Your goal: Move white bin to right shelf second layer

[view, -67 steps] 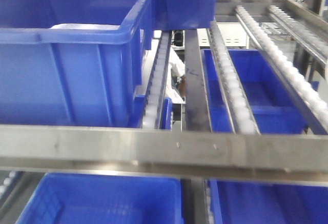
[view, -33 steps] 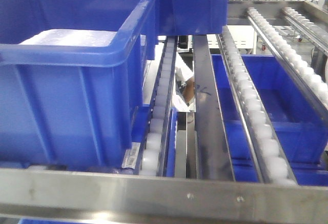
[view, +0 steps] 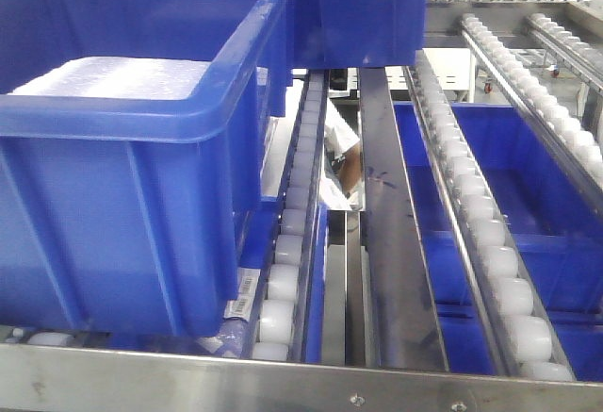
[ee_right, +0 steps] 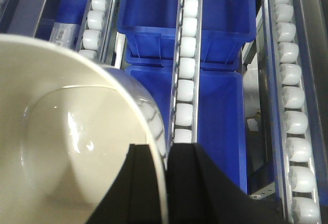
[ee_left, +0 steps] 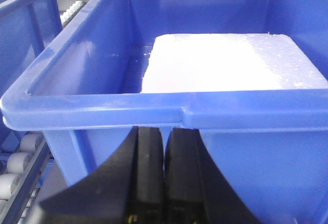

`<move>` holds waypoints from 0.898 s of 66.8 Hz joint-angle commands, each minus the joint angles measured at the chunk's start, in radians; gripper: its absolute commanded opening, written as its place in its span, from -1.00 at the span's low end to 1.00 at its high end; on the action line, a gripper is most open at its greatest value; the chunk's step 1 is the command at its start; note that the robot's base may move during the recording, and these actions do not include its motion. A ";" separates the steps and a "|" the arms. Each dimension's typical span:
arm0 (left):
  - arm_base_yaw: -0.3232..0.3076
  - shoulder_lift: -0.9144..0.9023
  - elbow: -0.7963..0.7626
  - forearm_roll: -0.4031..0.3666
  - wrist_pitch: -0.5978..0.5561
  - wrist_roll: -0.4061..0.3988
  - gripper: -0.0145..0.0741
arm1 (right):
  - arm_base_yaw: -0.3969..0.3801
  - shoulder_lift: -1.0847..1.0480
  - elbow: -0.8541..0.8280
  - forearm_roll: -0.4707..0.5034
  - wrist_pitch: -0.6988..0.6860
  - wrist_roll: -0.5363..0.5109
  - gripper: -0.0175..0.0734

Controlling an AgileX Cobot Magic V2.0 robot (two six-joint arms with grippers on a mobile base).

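- The right gripper (ee_right: 164, 188) has its two black fingers (ee_right: 141, 188) nearly together, pinched on the wall of the white bin (ee_right: 66, 147), one finger inside the rim and one outside.
- The white bin fills the lower left of the right wrist view; its glossy cream inside shows, open side toward the camera, and it hangs over the roller rails rather than visibly resting on them.
- Just beside the bin's rim runs a roller rail (ee_right: 185, 75) of the right shelf second layer (view: 476, 214), with another rail farther right; small white rollers line each one.
- Beneath those rails, on a lower level, sit blue crates (ee_right: 154, 8), seen through the gaps.
- The left gripper (ee_left: 164, 183) has its black fingers pressed together with only a thin seam between them and nothing held; it sits just below the rim of a large blue crate (ee_left: 154, 106).
- That crate holds a white foam-like slab (ee_left: 230, 62) lying flat inside it.
- In the front view the same large blue crate (view: 122, 176) stands on the left roller lane, a barcode label (view: 243, 294) at its lower corner.
- A brushed steel front bar (view: 301, 384) runs across the bottom of the front view.
- The right lane of rollers is bare in the front view, and the white bin cannot be seen there.
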 commanded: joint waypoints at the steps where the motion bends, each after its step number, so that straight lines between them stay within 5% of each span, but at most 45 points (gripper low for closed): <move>1: -0.004 -0.015 0.037 0.000 -0.087 -0.003 -0.48 | -0.005 0.002 -0.032 0.008 -0.091 -0.003 -0.53; 60: -0.004 -0.015 0.037 0.000 -0.087 -0.003 -0.48 | -0.005 0.005 -0.032 0.022 -0.065 -0.003 -0.53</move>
